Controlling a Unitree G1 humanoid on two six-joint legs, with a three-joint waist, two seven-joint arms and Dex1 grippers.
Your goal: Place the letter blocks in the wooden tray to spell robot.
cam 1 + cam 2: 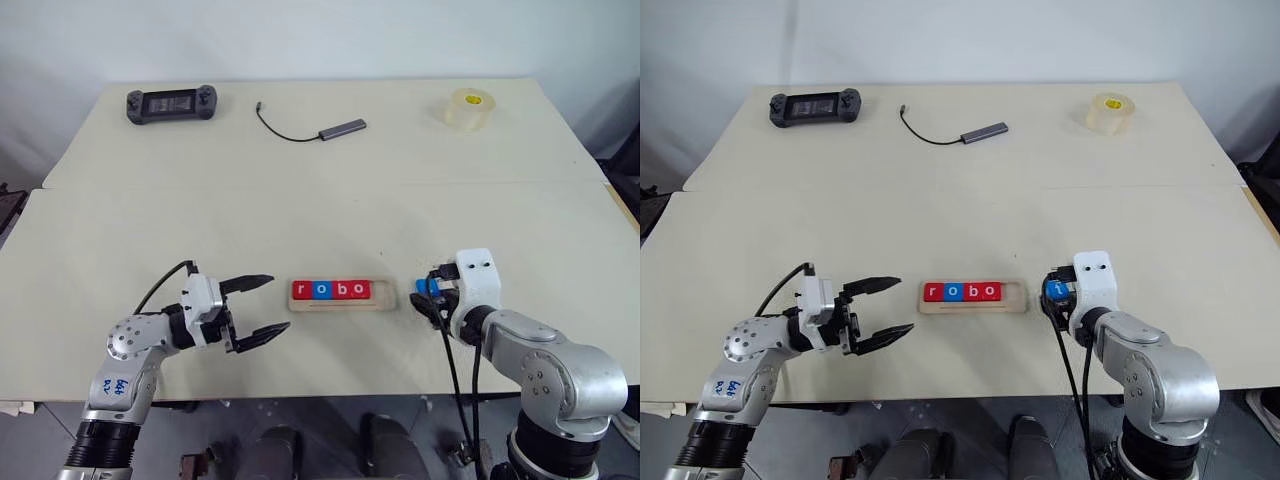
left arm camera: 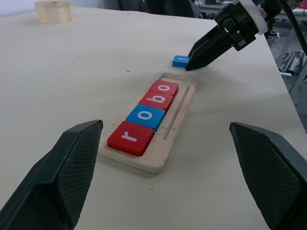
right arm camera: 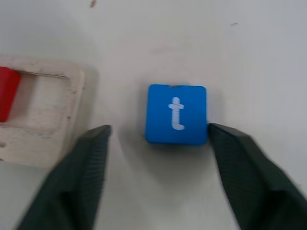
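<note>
The wooden tray (image 1: 386,293) lies near the table's front edge, between my two grippers. Four letter blocks sit in its slot: red r (image 2: 130,138), blue o (image 2: 145,116), red b (image 2: 156,99) and red o (image 2: 164,87). The slot's right end (image 3: 48,115) is bare. A blue t block (image 3: 176,114) lies flat on the table just right of the tray. My right gripper (image 3: 158,128) is open and points down at it, one finger on each side. One fingertip (image 3: 216,132) is at the block's edge. My left gripper (image 1: 258,309) is open, left of the tray.
At the table's far side lie a black game controller (image 1: 171,104), a grey USB hub with its cable (image 1: 340,128) and a roll of clear tape (image 1: 470,108). A seam (image 1: 300,185) runs across the tabletop. The front edge is close below the grippers.
</note>
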